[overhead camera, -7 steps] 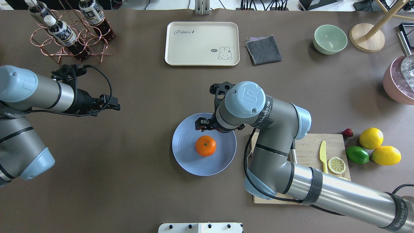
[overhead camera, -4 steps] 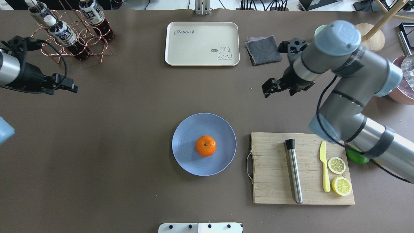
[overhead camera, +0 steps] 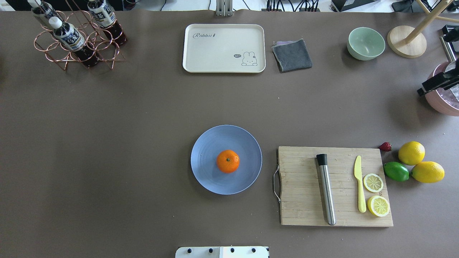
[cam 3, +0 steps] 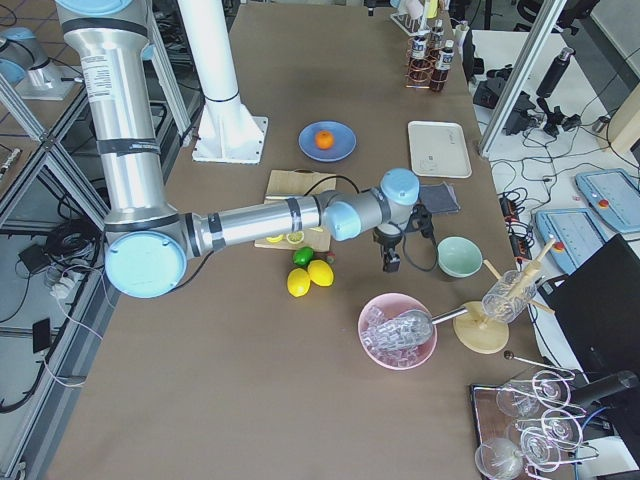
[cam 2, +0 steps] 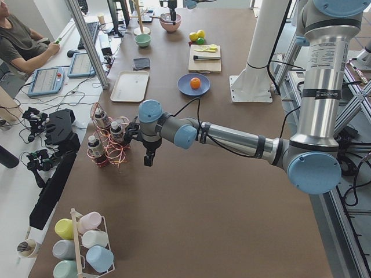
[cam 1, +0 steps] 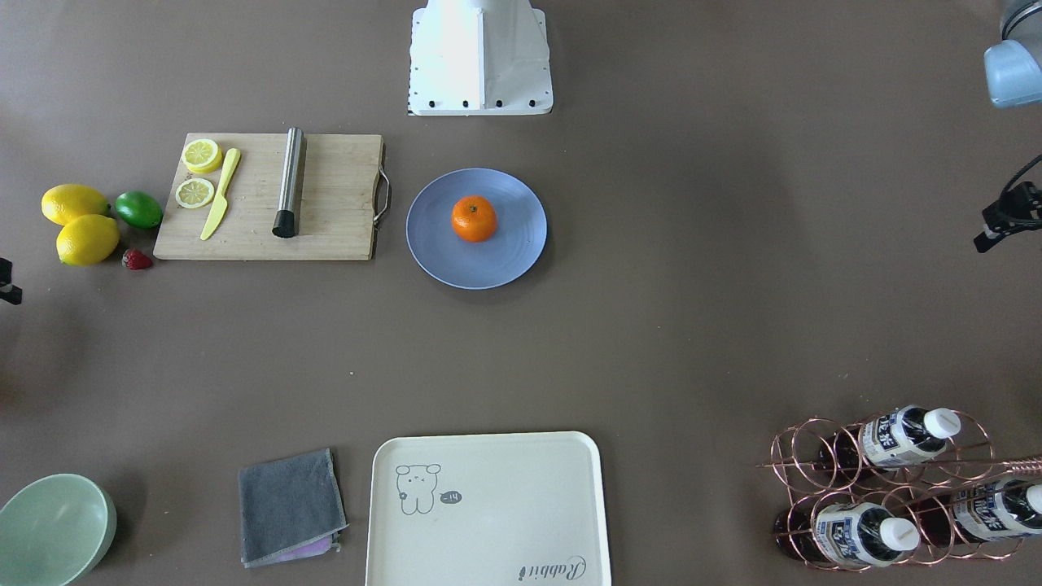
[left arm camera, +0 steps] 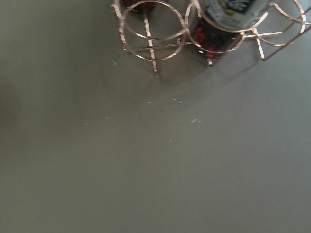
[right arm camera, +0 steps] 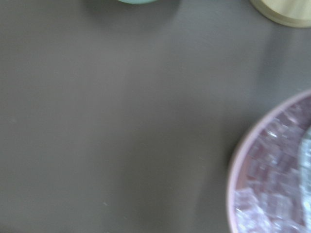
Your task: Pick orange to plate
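Observation:
The orange (overhead camera: 227,161) rests near the middle of the periwinkle-blue plate (overhead camera: 208,150), with nothing touching it. It shows the same way in the front view, orange (cam 1: 474,218) on plate (cam 1: 505,260). My right gripper (overhead camera: 423,91) is only a dark tip at the table's far right edge, over the pink bowl and far from the plate. My left gripper (cam 1: 987,238) peeks in at the front view's right edge and hangs beside the bottle rack in the left side view (cam 2: 148,161). I cannot tell whether either is open or shut.
A wooden cutting board (overhead camera: 304,186) right of the plate carries a steel cylinder (overhead camera: 325,190), yellow knife and lemon slices. Lemons (overhead camera: 411,153) and a lime (overhead camera: 396,171) lie beyond it. A pink ice bowl (overhead camera: 439,104), mint bowl (overhead camera: 365,43), cream tray (overhead camera: 224,48), grey cloth and bottle rack (overhead camera: 77,39) line the far side.
The right arm has swung from above the plate out to the table's right edge. The left arm has drawn back off the overhead view's left side. The orange has stayed on the plate.

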You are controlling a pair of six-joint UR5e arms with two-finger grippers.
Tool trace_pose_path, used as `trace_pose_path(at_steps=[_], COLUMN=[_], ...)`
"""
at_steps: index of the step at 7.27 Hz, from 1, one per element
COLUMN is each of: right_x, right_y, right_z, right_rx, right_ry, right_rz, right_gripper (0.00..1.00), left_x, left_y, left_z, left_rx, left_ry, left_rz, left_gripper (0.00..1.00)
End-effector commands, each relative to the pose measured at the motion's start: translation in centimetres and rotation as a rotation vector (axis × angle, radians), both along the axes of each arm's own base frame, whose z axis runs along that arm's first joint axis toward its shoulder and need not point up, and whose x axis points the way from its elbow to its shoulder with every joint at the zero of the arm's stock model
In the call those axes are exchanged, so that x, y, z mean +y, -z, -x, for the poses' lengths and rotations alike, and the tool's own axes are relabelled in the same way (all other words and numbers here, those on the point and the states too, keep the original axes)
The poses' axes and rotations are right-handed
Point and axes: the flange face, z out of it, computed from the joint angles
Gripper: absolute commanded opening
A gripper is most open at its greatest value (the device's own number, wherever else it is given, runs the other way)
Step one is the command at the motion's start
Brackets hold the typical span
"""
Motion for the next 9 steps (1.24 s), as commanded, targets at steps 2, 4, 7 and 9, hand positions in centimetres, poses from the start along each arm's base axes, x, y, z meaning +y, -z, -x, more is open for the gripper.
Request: trace_pose_path(at_steps=[2, 4, 7, 9], right_x=[4.4, 4.8, 3.9, 4.2], right_y=[-7.7, -8.3, -7.6, -7.9], right_z=[-11.4, -12.2, -12.4, -12.4], right_rx=[0.035, 0.064, 0.104, 0.102], right_ry=[0.003, 0.011, 0.009, 0.010], right_rz=[0.011, 0.028, 0.009, 0.015], right_gripper=[1.00, 1.00, 1.00, 1.00], left_x=[5.3, 6.1, 5.7, 6.0], left_y=[-9.0, -9.9, -9.6, -9.9], left_z=[7.1, 7.9, 8.4, 8.4], left_rx=[-0.030, -0.008, -0.010, -0.007], left_ry=[-0.026, 0.023, 0.036, 0.037], left_rz=[0.099, 0.150, 0.112, 0.119], left_gripper=[0.97, 0.98, 0.98, 0.98])
